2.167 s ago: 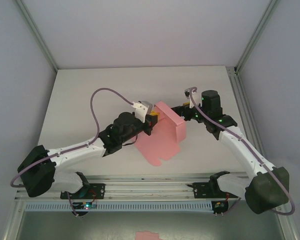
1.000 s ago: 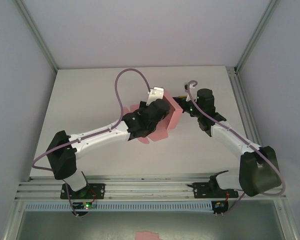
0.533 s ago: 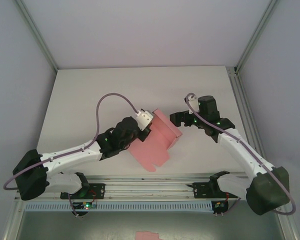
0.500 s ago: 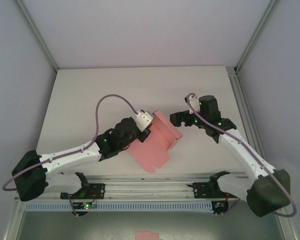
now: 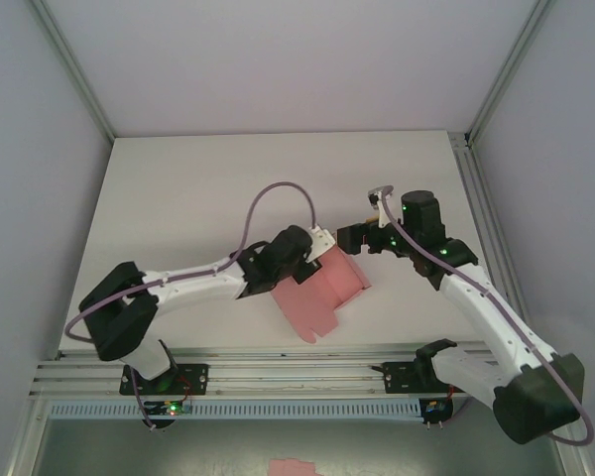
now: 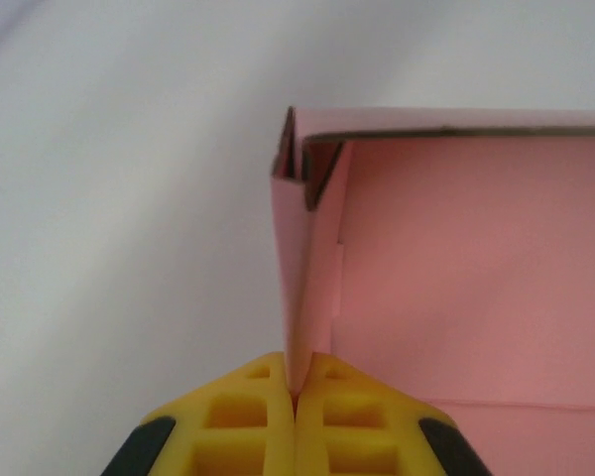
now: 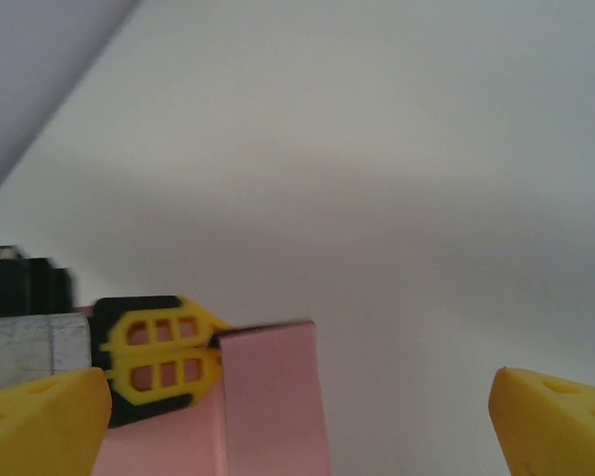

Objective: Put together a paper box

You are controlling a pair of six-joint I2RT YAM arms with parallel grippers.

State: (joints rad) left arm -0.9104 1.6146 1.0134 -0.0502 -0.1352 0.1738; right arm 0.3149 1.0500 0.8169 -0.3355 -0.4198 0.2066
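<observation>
The paper box [image 5: 322, 293] is pink card, partly folded, lying on the white table [image 5: 178, 188] with one wall raised along its far right side. My left gripper [image 5: 320, 254] is shut on an upright folded flap at the box's far corner. In the left wrist view the yellow fingers [image 6: 268, 407] pinch that thin flap [image 6: 302, 288], with the box's inside [image 6: 466, 278] to the right. My right gripper [image 5: 355, 238] stands wide open just beyond the raised wall. Its wrist view shows the box corner [image 7: 268, 397] between its fingertips [image 7: 40, 416], not touching them.
A small pink paper scrap [image 5: 296, 466] lies below the table's front rail. The metal rail [image 5: 297, 372] runs along the near edge, and frame posts [image 5: 496, 89] stand at the back corners. Bare table lies to the left and behind the arms.
My left arm came down, still shut. The box slid a little right and nearer. The right gripper stayed open and shifted slightly.
</observation>
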